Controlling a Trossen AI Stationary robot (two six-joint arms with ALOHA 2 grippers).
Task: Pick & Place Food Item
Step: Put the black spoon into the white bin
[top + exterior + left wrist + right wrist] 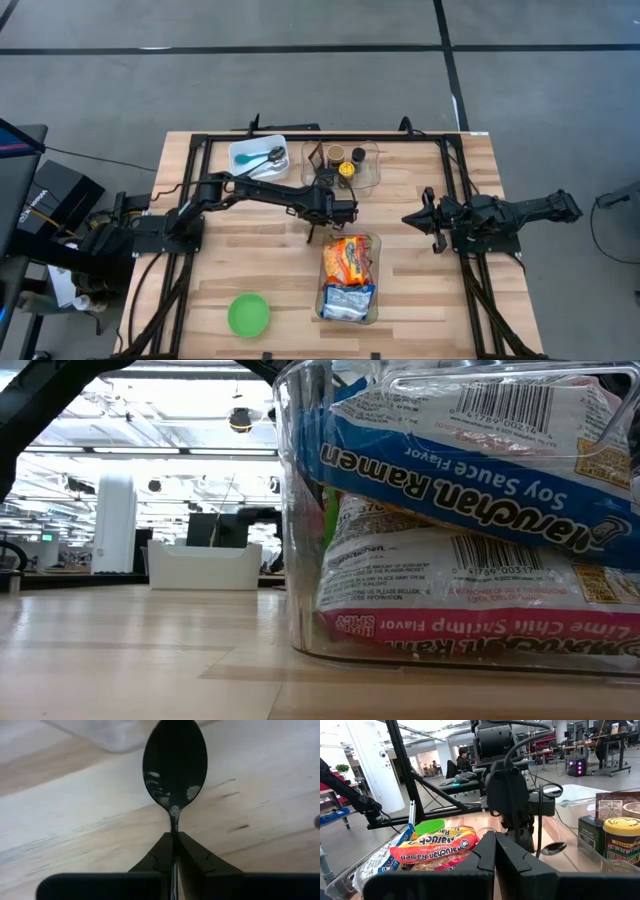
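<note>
Dark spoon (174, 767) pinched in left gripper (175, 840), bowl forward

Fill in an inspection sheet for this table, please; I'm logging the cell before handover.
Surface: wooden table, bare planks showing.
Job's things: ramen packets in a clear bin; spoon held over the table.
Clutter: green bowl; white tray with utensils; clear bin of jars.
Grippers: left gripper shut on the spoon's handle, mid-table; right gripper shut, empty, at the right.
Cables: bundles along both arm bases.
Surroundings: open workshop; a seated person far behind.
</note>
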